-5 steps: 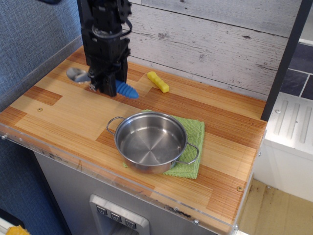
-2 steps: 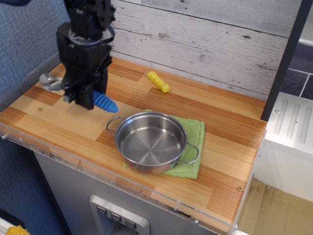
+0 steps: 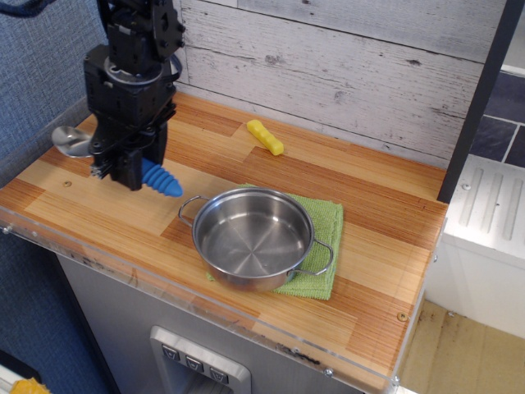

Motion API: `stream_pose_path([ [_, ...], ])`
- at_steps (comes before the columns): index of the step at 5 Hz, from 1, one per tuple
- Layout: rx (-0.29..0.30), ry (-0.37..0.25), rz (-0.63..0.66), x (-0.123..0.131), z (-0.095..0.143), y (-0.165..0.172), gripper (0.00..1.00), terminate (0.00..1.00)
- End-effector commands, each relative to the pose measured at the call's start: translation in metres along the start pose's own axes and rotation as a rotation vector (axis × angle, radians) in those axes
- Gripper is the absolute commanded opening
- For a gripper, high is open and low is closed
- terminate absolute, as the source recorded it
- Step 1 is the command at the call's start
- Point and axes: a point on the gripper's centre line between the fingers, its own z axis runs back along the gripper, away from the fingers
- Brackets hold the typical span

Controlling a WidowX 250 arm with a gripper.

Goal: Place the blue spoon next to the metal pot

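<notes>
At the near edge of the wooden desk (image 3: 107, 217) a clear strip runs along the front, and below it a grey panel with three small buttons (image 3: 194, 364) shows. A little farther in, toward the middle, the metal pot (image 3: 253, 236) sits upright and empty on a green cloth (image 3: 324, 246), which sticks out from under it on the right and far sides; one looped handle points left and the other right and near. Left of the pot, and apart from it, the black claw (image 3: 125, 168) hangs over the left part of the desk with the blue spoon (image 3: 131, 162) pinched between its fingers. The ribbed blue handle pokes out to the right and slightly nearer, its tip close to the pot's left handle but not touching it, while the shiny bowl of the spoon sticks out on the left side of the claw, over the desk's left edge. The spoon is held clear of the wood. Farther back, near the whitewashed plank wall (image 3: 344, 66), a small yellow ribbed stick (image 3: 265, 137) lies flat on the desk, well apart from both pot and claw. A dark post (image 3: 480, 94) rises at the far right corner.
</notes>
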Motion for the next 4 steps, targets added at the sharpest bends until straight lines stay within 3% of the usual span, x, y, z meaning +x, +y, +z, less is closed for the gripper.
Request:
stream_pose_path([
  [1,0.016,-0.032,-0.011,0.016,-0.008,-0.001,0.0,0.0],
  [4,0.043,-0.009,-0.049,0.015,-0.037,-0.002,0.0,0.0],
])
